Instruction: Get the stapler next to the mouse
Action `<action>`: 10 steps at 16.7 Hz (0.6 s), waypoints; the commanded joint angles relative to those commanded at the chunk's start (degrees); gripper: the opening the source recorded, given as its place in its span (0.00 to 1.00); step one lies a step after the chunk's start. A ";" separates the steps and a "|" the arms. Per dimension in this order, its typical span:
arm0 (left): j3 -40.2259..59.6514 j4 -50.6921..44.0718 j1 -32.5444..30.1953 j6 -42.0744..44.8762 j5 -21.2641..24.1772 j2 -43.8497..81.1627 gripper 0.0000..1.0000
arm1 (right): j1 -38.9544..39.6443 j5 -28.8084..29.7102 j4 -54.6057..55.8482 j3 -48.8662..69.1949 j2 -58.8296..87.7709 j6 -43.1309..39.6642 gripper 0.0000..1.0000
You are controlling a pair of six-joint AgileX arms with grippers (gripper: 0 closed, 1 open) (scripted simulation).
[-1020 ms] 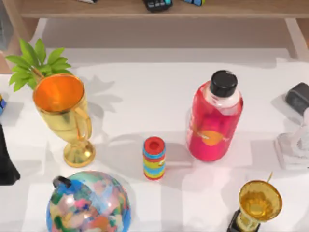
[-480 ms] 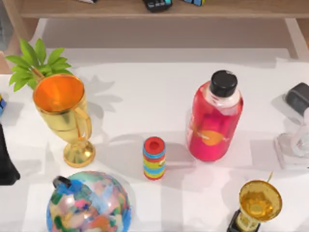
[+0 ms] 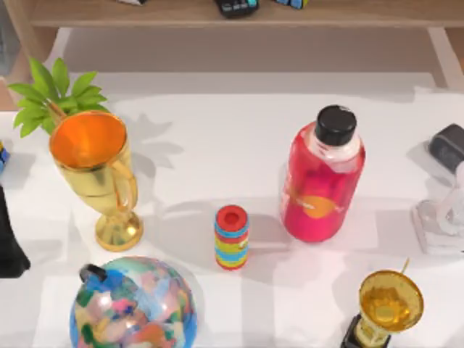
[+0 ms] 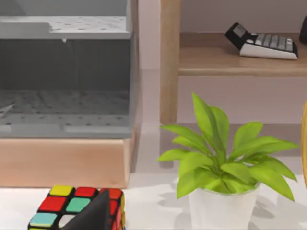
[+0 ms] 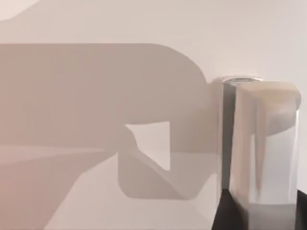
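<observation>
The stapler is out of view. A dark grey rounded thing, seemingly the mouse (image 3: 449,145), lies at the table's right edge. Just in front of it stands a clear glassy object (image 3: 440,221) on a flat pale base, cut off by the frame. The right wrist view has a tall clear glassy column (image 5: 261,143) close up, with a dark part of my right gripper (image 5: 225,218) at its foot. My left arm (image 3: 9,246) is a black shape parked at the table's left edge. A dark part of the left gripper (image 4: 96,215) rises in front of a colour cube (image 4: 72,206).
A red bottle (image 3: 322,177) with a black cap stands right of centre, a striped cylinder (image 3: 232,237) in the middle. A gold cup (image 3: 98,170) and plant (image 3: 51,94) are at left, a globe (image 3: 134,304) front left, a small trophy (image 3: 388,304) front right. Behind is a shelf with a calculator (image 4: 261,40).
</observation>
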 joint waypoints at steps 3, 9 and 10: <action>0.00 0.00 0.00 0.00 0.00 0.00 1.00 | 0.00 0.00 0.00 0.00 0.00 0.00 0.68; 0.00 0.00 0.00 0.00 0.00 0.00 1.00 | 0.00 0.00 0.00 0.00 0.00 0.00 1.00; 0.00 0.00 0.00 0.00 0.00 0.00 1.00 | 0.00 0.00 0.00 0.00 0.00 0.00 1.00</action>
